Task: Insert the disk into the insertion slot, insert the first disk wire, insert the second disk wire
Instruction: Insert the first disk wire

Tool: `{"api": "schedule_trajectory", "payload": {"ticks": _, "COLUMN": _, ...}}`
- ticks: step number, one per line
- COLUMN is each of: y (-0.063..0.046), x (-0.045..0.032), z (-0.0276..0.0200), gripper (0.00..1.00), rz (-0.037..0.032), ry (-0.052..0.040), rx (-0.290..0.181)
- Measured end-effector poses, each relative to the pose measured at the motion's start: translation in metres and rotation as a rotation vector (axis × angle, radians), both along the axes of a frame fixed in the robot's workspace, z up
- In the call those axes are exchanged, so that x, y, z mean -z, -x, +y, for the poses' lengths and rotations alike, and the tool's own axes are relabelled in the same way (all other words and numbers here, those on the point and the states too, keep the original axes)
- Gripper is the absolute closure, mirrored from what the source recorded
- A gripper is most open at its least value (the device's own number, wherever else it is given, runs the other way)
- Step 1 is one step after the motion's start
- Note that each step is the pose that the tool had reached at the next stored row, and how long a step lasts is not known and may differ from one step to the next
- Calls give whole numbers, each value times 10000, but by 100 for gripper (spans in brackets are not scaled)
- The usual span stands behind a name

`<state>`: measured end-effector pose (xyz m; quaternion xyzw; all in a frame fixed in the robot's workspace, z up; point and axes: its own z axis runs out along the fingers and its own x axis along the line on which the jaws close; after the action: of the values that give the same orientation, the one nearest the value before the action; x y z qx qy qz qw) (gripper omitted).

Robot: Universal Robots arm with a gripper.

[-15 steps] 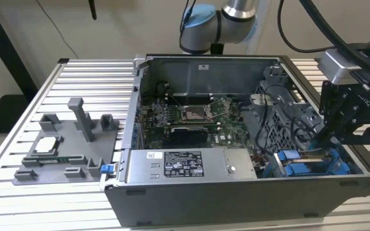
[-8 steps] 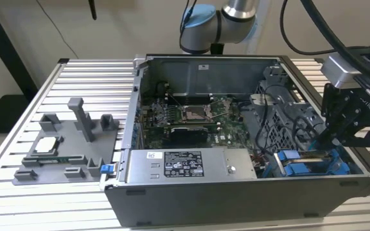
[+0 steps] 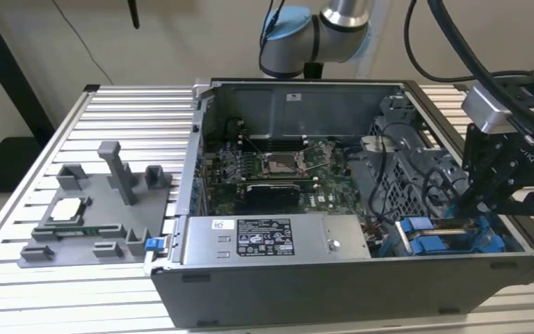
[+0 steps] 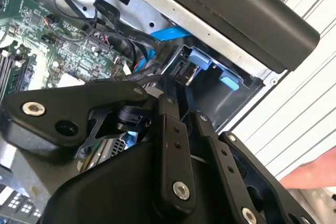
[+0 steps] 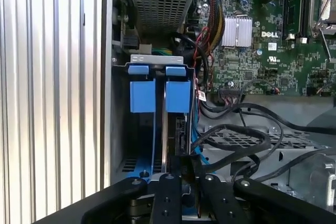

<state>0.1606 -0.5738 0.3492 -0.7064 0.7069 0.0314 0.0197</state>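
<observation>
Computer case [image 3: 341, 292]: one counted. Power-supply box [image 3: 267, 240]: one. Processor socket [image 3: 281, 163]: one. Silver heat sink [image 5: 237, 31]: one. Blue tray tabs [image 5: 142, 95]: two counted in first wrist view. Grey fixture [image 3: 100, 209] on tabletop [image 3: 63, 306]: one. Gripper [image 5: 185, 171]: one.

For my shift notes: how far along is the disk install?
Done, apparently: the disk stands edge-on inside the insertion slot. In hand: the end effector sits at the disk's edge, beside a blue cable. Left: cannot tell whether that cable or any other is plugged in.
</observation>
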Motion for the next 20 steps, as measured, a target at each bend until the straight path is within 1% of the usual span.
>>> {"api": "schedule_trajectory", "payload": {"ticks": 4, "y": -21, "x": 27, "z": 0, "gripper": 100, "rz": 0, "ry": -282, "rx": -1}}
{"api": "schedule_trajectory", "payload": {"ticks": 5, "y": -30, "x": 32, "z": -1, "gripper": 100, "rz": 0, "ry": -327, "rx": 0}}
{"api": "schedule_trajectory", "payload": {"ticks": 6, "y": -41, "x": 37, "z": -4, "gripper": 100, "rz": 1, "ry": -346, "rx": 0}}
{"api": "schedule_trajectory", "payload": {"ticks": 10, "y": -44, "x": 43, "z": -48, "gripper": 100, "rz": 8, "ry": -349, "rx": 45}}
{"api": "schedule_trajectory", "payload": {"ticks": 12, "y": -45, "x": 48, "z": -62, "gripper": 100, "rz": 6, "ry": -350, "rx": 142}}
{"api": "schedule_trajectory", "payload": {"ticks": 17, "y": -44, "x": 65, "z": -64, "gripper": 100, "rz": 0, "ry": -348, "rx": 500}}
{"api": "schedule_trajectory", "payload": {"ticks": 20, "y": -44, "x": 69, "z": -65, "gripper": 100, "rz": -2, "ry": -347, "rx": 558}}
